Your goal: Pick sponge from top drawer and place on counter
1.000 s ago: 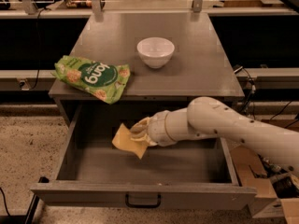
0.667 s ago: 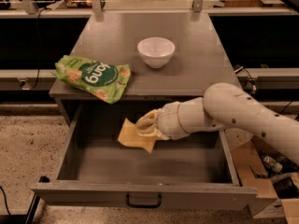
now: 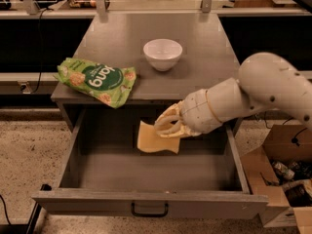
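Note:
The top drawer (image 3: 146,206) stands pulled out under the counter (image 3: 195,72), its dark handle at the front centre. My gripper (image 3: 165,126) hangs over the drawer's back middle, just below the counter's front edge. Its cream fingers are shut on the pale yellow sponge (image 3: 152,141), which hangs tilted from them, lifted above the drawer floor. The white arm reaches in from the right.
A white bowl (image 3: 162,53) stands at the counter's centre. A green snack bag (image 3: 97,80) lies on the counter's front left, overhanging the edge. A cardboard box (image 3: 287,179) with clutter sits on the floor to the right of the drawer.
The gripper has risen and moved right and toward the counter's edge, carrying the sponge up off the drawer floor.

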